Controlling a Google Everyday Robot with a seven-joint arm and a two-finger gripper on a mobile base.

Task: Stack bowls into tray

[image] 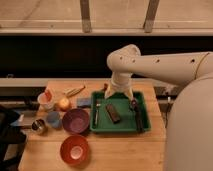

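Note:
The purple bowl [76, 120] stands upright on the wooden table, just left of the green tray [118, 131]. Nearer the front edge sits the red-orange bowl [75, 149], its pale inner bottom showing. Both bowls are outside the tray and apart from each other. My gripper [119, 93] hangs from the white arm over the tray's far rim, open, with nothing between its spread fingers. It is well to the right of and behind both bowls.
Inside the tray lie a dark bar [113, 112], a utensil [96, 114] and a dark tool [136, 115]. Left of the tray are a white cup with red contents [46, 99], a fruit [64, 104], a blue cup [53, 119], a metal can [38, 126] and a blue sponge [84, 102].

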